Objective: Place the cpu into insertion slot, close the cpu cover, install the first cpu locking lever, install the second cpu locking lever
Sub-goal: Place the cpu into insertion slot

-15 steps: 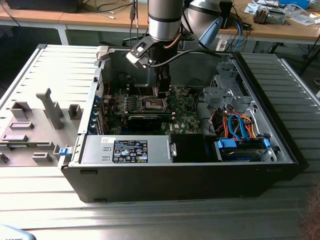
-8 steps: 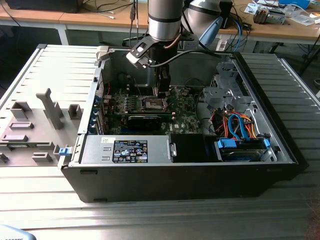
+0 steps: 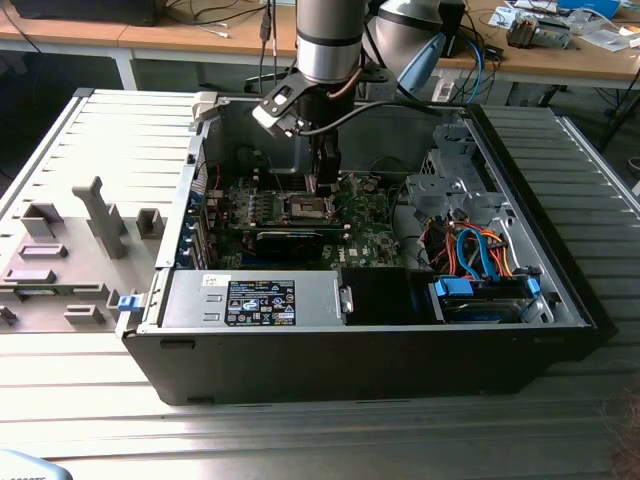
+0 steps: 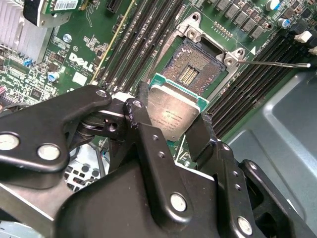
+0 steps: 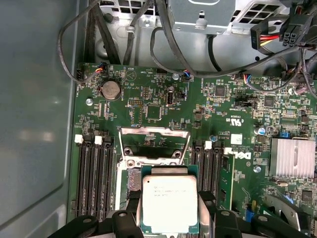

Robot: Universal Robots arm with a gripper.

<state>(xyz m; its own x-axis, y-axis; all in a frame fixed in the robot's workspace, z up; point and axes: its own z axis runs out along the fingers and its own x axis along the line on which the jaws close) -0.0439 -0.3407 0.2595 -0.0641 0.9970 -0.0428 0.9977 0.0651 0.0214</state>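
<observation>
Motherboard [image 5: 148,106], gripper [image 4: 172,119] clasping cpu [image 5: 170,203] above insertion slot [image 4: 190,67]

Vertical arm [image 3: 328,40], downward hand [image 4: 173,120], fingers [image 4: 151,148] tight in a grip.

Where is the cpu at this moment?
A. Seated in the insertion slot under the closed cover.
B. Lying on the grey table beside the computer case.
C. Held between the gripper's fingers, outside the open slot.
C: in the second wrist view the cpu sits clamped between the fingers of the gripper, while the insertion slot lies bare beyond it.
</observation>
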